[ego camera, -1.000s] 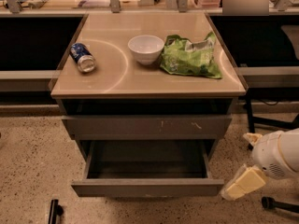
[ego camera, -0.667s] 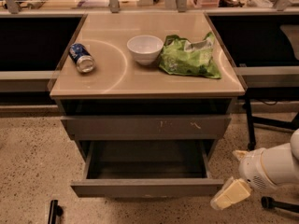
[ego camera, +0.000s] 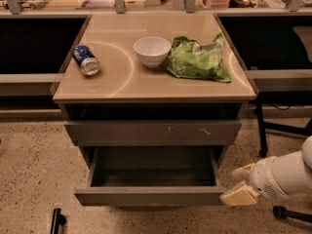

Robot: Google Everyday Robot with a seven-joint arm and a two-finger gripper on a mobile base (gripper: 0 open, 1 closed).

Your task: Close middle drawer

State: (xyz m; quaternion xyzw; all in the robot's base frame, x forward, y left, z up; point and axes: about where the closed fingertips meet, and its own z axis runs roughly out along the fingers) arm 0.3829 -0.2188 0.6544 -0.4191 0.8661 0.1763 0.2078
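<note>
middle drawer (ego camera: 151,196) open | claw (ego camera: 240,184) released, empty, at its 3 o'clock corner | risk: off-centre push skews drawer, jams

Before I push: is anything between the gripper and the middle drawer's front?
No. In the camera view, the gripper sits at the right front corner of the open middle drawer; nothing lies between them.
</note>
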